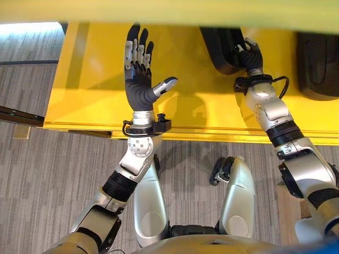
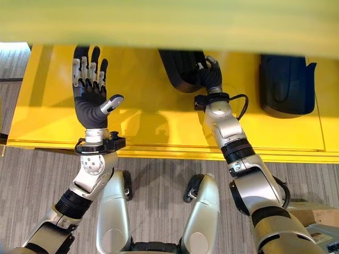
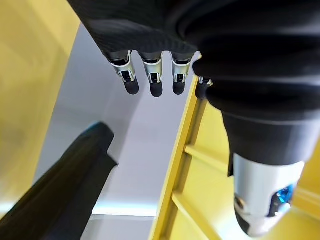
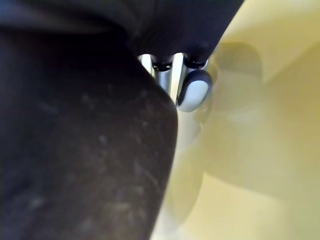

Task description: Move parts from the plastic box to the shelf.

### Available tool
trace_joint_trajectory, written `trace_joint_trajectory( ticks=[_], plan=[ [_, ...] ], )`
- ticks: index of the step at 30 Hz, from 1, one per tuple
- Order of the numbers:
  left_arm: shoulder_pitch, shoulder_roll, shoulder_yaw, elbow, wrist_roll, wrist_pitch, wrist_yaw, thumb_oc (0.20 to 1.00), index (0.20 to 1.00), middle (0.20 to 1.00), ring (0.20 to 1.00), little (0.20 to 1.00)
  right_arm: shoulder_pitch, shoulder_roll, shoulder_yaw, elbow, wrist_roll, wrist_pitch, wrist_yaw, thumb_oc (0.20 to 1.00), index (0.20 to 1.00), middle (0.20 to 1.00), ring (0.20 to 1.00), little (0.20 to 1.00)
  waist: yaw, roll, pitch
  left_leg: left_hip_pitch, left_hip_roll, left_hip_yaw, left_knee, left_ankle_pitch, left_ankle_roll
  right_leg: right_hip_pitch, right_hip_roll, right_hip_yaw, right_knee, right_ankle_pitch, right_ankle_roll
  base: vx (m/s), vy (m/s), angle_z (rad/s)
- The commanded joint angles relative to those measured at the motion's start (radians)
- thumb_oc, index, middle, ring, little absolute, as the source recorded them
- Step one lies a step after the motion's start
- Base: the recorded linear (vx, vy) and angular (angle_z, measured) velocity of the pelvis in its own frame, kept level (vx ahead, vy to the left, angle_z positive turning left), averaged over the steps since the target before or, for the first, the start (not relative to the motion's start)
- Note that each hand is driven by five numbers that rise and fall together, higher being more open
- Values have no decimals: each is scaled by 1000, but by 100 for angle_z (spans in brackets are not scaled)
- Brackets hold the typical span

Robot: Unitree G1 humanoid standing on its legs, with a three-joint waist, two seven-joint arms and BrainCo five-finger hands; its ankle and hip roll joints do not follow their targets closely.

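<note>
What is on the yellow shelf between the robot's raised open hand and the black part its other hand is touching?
Nothing: between the left hand and the black part at the right hand, the yellow shelf is bare, seen in both eye views.

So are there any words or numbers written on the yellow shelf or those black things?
None can be read: the flat yellow metal shelf and the two black moulded plastic parts are plain. The right hand is on one part.
</note>
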Motion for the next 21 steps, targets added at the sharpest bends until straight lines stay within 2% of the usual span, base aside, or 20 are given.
trace_joint_trajectory(
  ticks=[1, 3, 4, 7, 12, 17, 18, 21],
  plan=[
    [-20, -18, -25, -68, -29, -39, -52, 1000, 1000, 1000, 1000, 1000, 65, -16, 3, 101, 43, 67, 39, 200, 200, 200, 200, 200, -2, 32, -30, -23, -23, 106, 151, -98, 97, -22, 70, -10, 119, -53, -80, -10, 25, -4],
    [-26, -19, -31, -65, -42, -42, -81, 1000, 1000, 1000, 1000, 1000, 58, -20, 8, 108, 36, 76, 45, 200, 200, 200, 200, 200, -6, 32, -35, -42, -22, 103, 182, -110, 96, -42, 70, -5, 143, -60, -79, -4, 37, -5],
    [-35, -15, -36, -64, -57, -51, -150, 1000, 1000, 1000, 1000, 1000, 46, -26, 12, 119, 23, 85, 55, 200, 200, 200, 200, 200, -9, 32, -37, -58, -20, 99, 214, -123, 96, -61, 69, 0, 169, -66, -77, 2, 42, -1],
    [-50, -1, -41, -74, -46, -84, -168, 1000, 1000, 1000, 1000, 1000, 26, -39, 21, 130, 2, 108, 81, 200, 200, 200, 200, 200, -12, 35, -42, -88, -19, 93, 256, -136, 93, -97, 67, 8, 213, -75, -72, 17, 35, -5],
    [-79, 28, 16, -80, -128, -128, -106, 1000, 1000, 1000, 1000, 1000, 18, -44, 39, 146, -18, 136, 120, 200, 200, 200, 200, 200, -17, 39, -59, -117, -22, 84, 283, -144, 86, -133, 72, 30, 251, -85, -63, 39, 24, -1],
    [-107, 50, 74, -80, -34, -136, -27, 1000, 1000, 1000, 1000, 1000, 41, -17, 65, 138, -53, 163, 116, 200, 200, 200, 200, 200, -17, 37, -72, -113, -24, 82, 265, -134, 79, -132, 79, 39, 244, -84, -57, 65, 4, 1],
    [-113, 60, 88, -86, 14, -121, 33, 1000, 1000, 1000, 1000, 1000, 63, -7, 79, 121, -52, 171, 109, 200, 200, 200, 200, 200, -20, 37, -74, -102, -24, 83, 248, -127, 77, -122, 84, 43, 232, -83, -54, 95, 32, 4],
    [-116, 70, 111, -96, 34, -93, 106, 1000, 1000, 1000, 1000, 1000, 111, 15, 106, 71, -73, 170, 57, 200, 200, 200, 200, 200, -28, 38, -78, -76, -27, 89, 209, -116, 74, -100, 98, 53, 200, -79, -49, 69, 30, 3]
  ],
)
